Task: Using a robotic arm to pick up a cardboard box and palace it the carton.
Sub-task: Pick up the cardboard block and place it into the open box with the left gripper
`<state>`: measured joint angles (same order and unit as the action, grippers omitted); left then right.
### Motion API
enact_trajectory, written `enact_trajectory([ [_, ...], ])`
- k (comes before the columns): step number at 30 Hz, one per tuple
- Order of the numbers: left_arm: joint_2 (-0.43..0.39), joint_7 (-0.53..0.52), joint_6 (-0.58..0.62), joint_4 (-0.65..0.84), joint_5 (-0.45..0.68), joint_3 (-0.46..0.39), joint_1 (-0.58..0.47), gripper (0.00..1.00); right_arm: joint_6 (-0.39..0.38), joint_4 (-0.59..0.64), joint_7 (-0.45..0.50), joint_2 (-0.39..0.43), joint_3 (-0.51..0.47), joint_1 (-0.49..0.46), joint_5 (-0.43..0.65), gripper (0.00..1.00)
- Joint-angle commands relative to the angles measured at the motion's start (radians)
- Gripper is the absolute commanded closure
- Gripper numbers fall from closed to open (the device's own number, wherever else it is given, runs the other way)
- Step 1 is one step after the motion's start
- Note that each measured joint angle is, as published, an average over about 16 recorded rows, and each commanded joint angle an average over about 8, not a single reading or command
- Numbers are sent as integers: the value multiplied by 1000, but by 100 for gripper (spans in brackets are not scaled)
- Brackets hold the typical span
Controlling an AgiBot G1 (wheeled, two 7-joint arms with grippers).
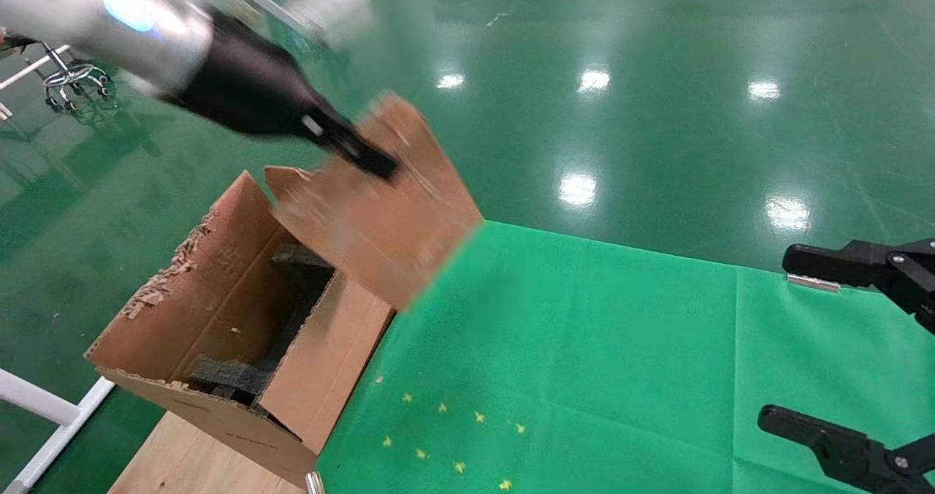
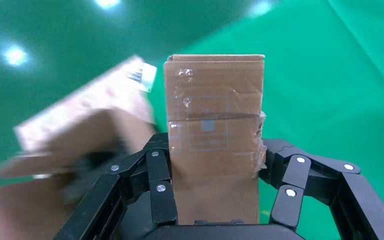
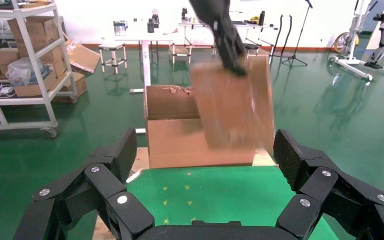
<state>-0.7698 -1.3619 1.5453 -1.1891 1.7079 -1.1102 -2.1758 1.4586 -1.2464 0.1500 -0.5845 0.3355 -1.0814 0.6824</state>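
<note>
The cardboard box (image 1: 380,216), brown and taped, hangs tilted in the air over the far right corner of the carton (image 1: 219,282). My left gripper (image 1: 372,161), on the white robotic arm (image 1: 95,19) coming in from the upper left, is shut on its top edge. The left wrist view shows the cardboard box (image 2: 215,140) clamped between the black fingers (image 2: 160,165). The carton stands open at the table's left end with black foam blocks (image 1: 299,260) inside. My right gripper (image 1: 811,344) stays open and empty at the far right; its wrist view shows the carton (image 3: 175,142) and cardboard box (image 3: 235,105) ahead.
A green cloth (image 1: 584,348) covers the table, with small yellow marks (image 1: 453,435) near the front. A bare wooden edge (image 1: 182,457) shows under the carton. A white frame leg (image 1: 44,406) and a chair base (image 1: 69,77) stand on the floor at left. Shelves with boxes (image 3: 35,50) stand far behind.
</note>
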Motion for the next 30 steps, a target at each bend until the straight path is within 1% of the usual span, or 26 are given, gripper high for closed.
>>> enact_trajectory([
  [1,33,50,4,30,13,14,-48,100,0,0,0,0,0,0,0,0],
  [5,71,132,-1,108,74,4,-91,100,0,0,0,0,0,0,0,0],
  [8,97,189,-15,183,90,-5,-82,100,0,0,0,0,0,0,0,0],
  [13,131,283,-69,314,98,-23,-16,100,0,0,0,0,0,0,0,0],
  [19,149,363,-177,454,126,-48,79,100,0,0,0,0,0,0,0,0],
  [25,141,452,-279,616,125,-55,152,100,0,0,0,0,0,0,0,0],
  [30,120,534,-345,754,101,-45,187,100,0,0,0,0,0,0,0,0],
])
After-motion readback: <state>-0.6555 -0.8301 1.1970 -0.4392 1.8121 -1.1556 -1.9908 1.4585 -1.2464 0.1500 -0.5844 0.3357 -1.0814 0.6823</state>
